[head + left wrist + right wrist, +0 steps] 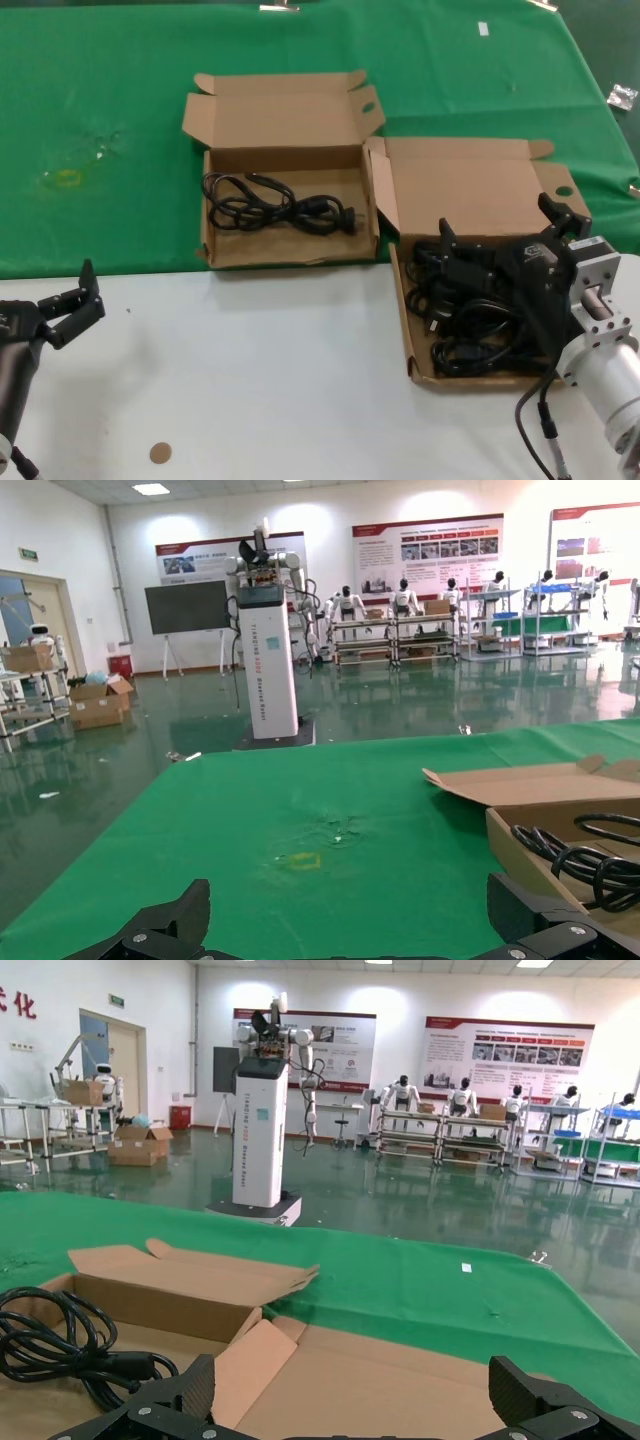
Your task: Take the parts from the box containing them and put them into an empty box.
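The box with the round-holed flap sits at the right and holds a pile of black power cords. My right gripper hovers over this pile, open and empty; in the right wrist view the box's lid lies between its fingers. The box with two splayed notched flaps sits at centre and holds one cord bundle, also seen in the left wrist view and the right wrist view. My left gripper is open and idle at the near left.
The right box straddles the edge between the green cloth and the white table. A small brown disc lies on the white table near me. A yellowish mark is on the cloth at the left.
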